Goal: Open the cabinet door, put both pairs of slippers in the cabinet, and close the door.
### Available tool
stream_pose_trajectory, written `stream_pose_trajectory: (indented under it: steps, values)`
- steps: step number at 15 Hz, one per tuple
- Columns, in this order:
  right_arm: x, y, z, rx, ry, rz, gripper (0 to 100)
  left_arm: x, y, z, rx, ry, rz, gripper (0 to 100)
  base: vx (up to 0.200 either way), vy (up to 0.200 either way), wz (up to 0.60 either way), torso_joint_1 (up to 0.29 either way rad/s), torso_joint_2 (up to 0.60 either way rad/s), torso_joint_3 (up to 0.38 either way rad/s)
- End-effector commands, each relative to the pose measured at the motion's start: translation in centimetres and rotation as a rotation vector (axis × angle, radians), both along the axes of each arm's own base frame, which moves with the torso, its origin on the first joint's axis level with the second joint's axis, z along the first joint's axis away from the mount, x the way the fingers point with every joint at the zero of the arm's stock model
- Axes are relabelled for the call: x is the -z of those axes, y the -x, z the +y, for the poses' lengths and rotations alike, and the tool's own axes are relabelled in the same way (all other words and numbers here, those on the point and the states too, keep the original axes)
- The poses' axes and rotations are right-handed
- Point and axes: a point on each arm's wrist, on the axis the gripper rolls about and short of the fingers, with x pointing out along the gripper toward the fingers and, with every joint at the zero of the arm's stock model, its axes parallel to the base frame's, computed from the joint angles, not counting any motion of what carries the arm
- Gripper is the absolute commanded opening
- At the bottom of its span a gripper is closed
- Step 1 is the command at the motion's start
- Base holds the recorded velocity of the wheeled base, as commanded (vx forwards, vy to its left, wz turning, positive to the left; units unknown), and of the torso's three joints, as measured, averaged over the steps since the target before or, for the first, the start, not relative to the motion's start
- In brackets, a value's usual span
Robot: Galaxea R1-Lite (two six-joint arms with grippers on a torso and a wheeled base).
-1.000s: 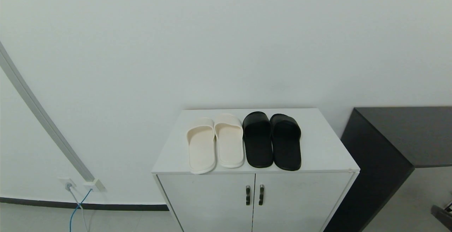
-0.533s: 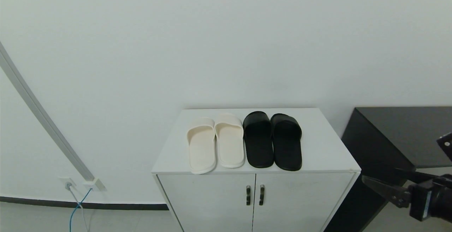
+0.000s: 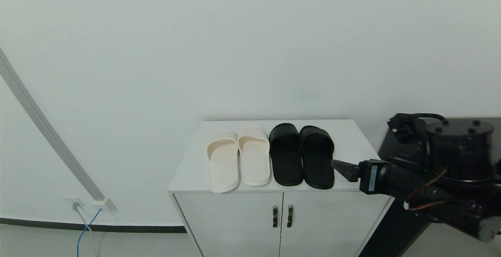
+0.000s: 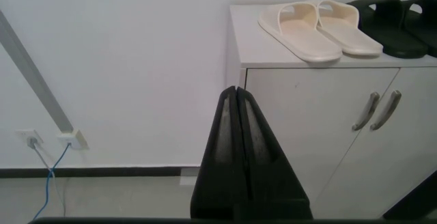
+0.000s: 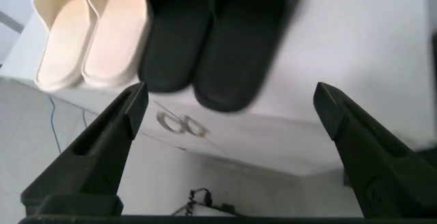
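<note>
The right arm enters from the right at about cabinet-top height, forearm near horizontal and aimed left. The right end effector (image 5: 229,115) hangs above the front right part of the cabinet (image 3: 360,151) top, near the heel of the outer black slipper; its fingers are spread wide and hold nothing. The left end effector (image 4: 236,94) sits lower, before the cabinet's left front corner, fingers pressed together and empty. The black slippers (image 3: 302,156) and white slippers (image 3: 238,159) lie side by side on the cabinet top, heels toward the front edge. Both cabinet doors (image 3: 231,225) are closed, with the handles (image 3: 274,215) together at the centre seam.
</note>
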Motion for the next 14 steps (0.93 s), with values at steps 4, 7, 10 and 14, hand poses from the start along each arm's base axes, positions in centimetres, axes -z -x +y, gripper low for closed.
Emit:
stream_pose_trajectory:
  steps: [4,7,10,14]
  values:
    - [1.7,-5.0,7.5,0.071,0.061,-0.014,100,0.0,0.0,0.0,-0.001,0.0,0.002,0,0.0,0.0,0.0,0.0,0.0,0.0]
    - [2.4,-8.1,10.3,0.205,0.086,-0.065,100,0.0,0.0,0.0,-0.001,0.0,0.002,0,0.0,0.0,0.0,0.0,0.0,0.0]
    - [3.3,-9.6,11.9,0.24,0.116,-0.054,100,0.0,0.0,0.0,-0.001,0.0,0.002,0,0.0,0.0,0.0,0.0,0.0,0.0]
    - [4.8,-10.5,12.6,0.26,0.11,-0.012,100,0.0,0.0,0.0,-0.001,0.0,0.002,0,0.0,0.0,0.0,0.0,0.0,0.0]
